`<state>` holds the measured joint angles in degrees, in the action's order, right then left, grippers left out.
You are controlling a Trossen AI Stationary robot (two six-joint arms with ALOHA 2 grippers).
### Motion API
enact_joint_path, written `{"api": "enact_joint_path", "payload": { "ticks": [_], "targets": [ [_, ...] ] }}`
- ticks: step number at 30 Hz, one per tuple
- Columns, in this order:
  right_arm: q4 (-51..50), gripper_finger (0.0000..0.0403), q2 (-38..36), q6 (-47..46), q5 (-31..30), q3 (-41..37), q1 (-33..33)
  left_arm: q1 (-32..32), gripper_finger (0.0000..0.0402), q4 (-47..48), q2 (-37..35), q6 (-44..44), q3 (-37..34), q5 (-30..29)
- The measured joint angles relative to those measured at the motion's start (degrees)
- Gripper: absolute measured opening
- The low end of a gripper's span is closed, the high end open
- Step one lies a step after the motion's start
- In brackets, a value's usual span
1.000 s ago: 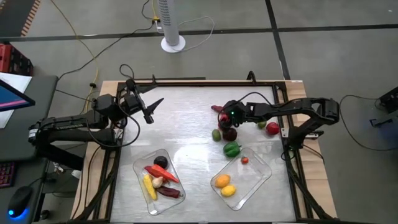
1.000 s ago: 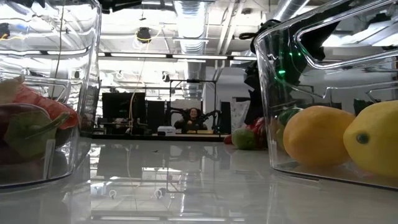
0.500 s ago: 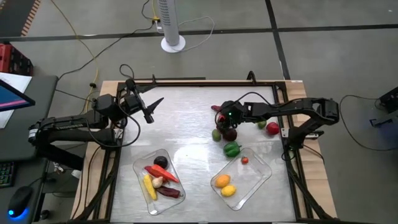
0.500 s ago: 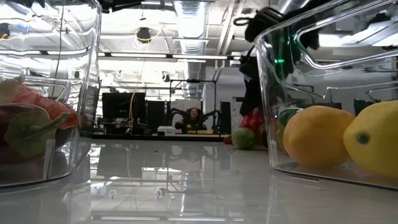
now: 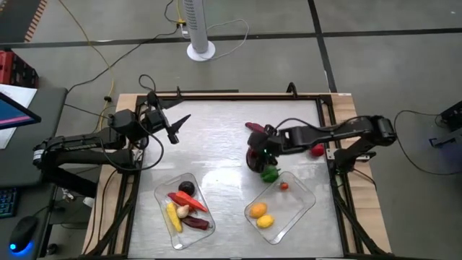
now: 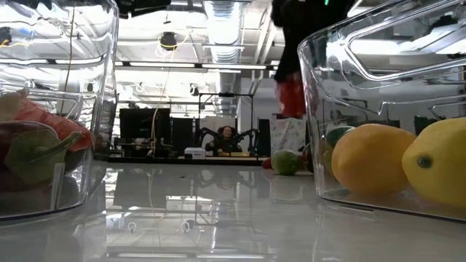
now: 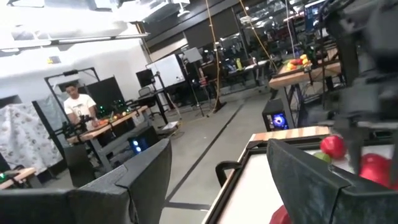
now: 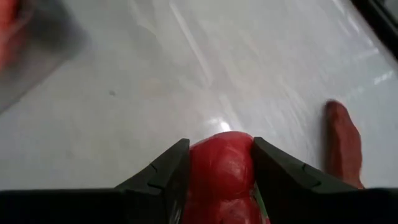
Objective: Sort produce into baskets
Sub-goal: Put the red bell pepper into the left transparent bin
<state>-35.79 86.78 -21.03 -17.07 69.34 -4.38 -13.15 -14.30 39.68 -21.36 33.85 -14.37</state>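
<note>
My right gripper (image 5: 260,153) is shut on a red toy piece (image 8: 221,167), which hangs above the table in the low view (image 6: 290,95). It is left of a green pepper (image 5: 270,173) and far of the right clear basket (image 5: 307,196), which holds an orange, a yellow and a small red piece. The left clear basket (image 5: 160,196) holds several pieces: red, yellow and dark purple. My left gripper (image 5: 177,127) is open and empty, raised over the table's far left; it also shows in the left wrist view (image 7: 217,183). My right gripper pinches the red piece's two sides (image 8: 198,168) between its two fingers. The fingers come from above, pointing down. The piece hangs below them, lifted clear of the table (image 6: 290,102).
A dark red chilli (image 5: 253,127) lies at the far middle and shows in the right wrist view (image 8: 342,143). A red round piece (image 5: 316,150) lies near the right edge. A green round piece (image 6: 285,161) sits on the table. Bare tabletop lies between the baskets and at the far left.
My right gripper has gone a little toward the table's near edge and left, and up. The red piece, which was at table level, now hangs lifted clear in its fingers.
</note>
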Motion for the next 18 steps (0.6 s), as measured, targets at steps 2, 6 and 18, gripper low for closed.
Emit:
{"api": "enact_joint_path", "payload": {
  "ticks": [2,6,18],
  "targets": [
    [0.1,0.0193,0.0,0.0,-1.8,0.6,-2.4,0.0,0.0251,0.4,0.0,0.8,0.0,0.1],
    [1.8,0.0193,0.0,0.0,-5.8,0.7,-5.8,0.0,0.0251,1.5,0.0,3.1,0.0,1.1],
    [29.0,0.0193,8.5,6.6,-6.6,-0.1,-11.0,0.6,0.0251,1.6,-1.2,21.8,0.0,30.8]
  ]
}}
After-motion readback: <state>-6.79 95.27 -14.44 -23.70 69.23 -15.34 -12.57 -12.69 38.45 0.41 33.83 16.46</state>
